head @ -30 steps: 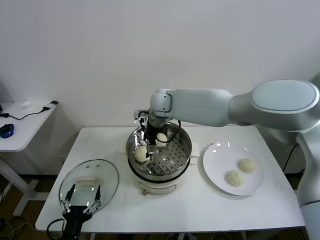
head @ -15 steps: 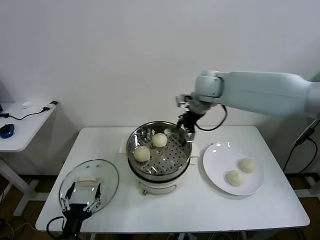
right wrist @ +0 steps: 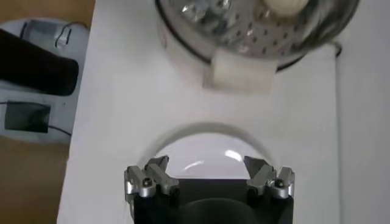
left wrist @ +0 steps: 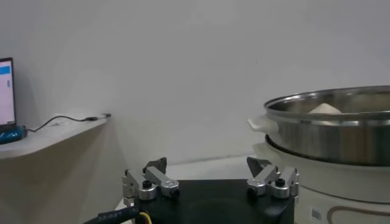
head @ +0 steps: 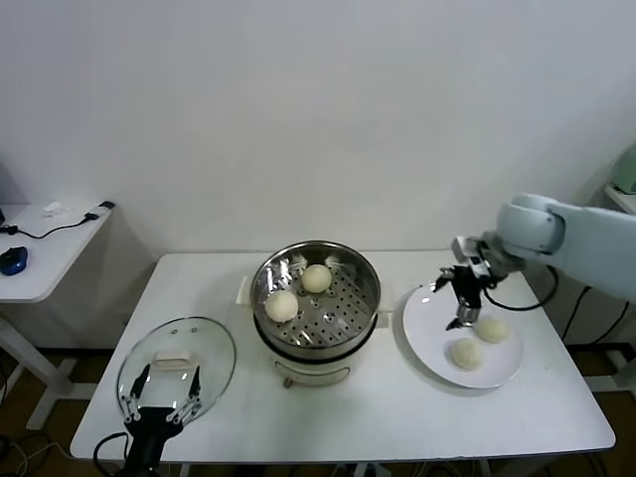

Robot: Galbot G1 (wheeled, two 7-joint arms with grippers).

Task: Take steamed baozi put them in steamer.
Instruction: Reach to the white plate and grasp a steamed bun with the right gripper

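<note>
Above the white plate (head: 437, 343), right gripper (head: 462, 301) hangs with jaws spread and empty, arm reaching in from the right, fingers pointing down near the two steamed baozi (head: 479, 340) left there. Two more buns (head: 299, 292) already lie in the steamer (head: 364, 270) at table centre. Step in hand, by judgement: fetching the third bun; next, descend over the nearer one and close gently. Left gripper (head: 159, 402) is parked open at the glass lid (head: 211, 350).
</note>
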